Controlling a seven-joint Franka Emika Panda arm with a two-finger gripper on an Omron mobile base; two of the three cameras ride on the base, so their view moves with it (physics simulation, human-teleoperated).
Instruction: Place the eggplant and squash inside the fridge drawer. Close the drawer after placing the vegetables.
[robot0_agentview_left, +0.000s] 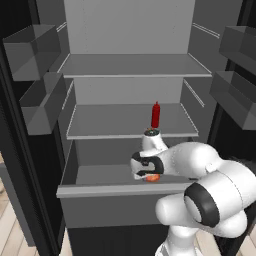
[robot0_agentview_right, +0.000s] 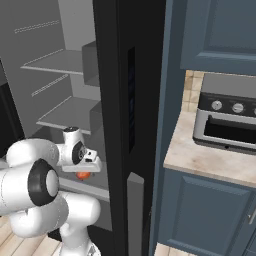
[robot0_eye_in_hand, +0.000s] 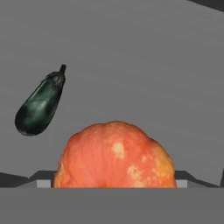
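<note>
Orange squash (robot0_eye_in_hand: 116, 155) sits clenched in my end effector (robot0_agentview_left: 150, 176) over the fridge drawer (robot0_agentview_left: 120, 189); the eggplant (robot0_eye_in_hand: 40, 104) (dark, glossy) lies apart, left on the drawer floor.

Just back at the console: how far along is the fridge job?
The eggplant already lies on the floor of the open fridge drawer. The orange squash sits right at the gripper, low over the drawer; whether it is still gripped or let go cannot be told. Left: leave the squash in, pull the arm out, and push the drawer shut.
</note>
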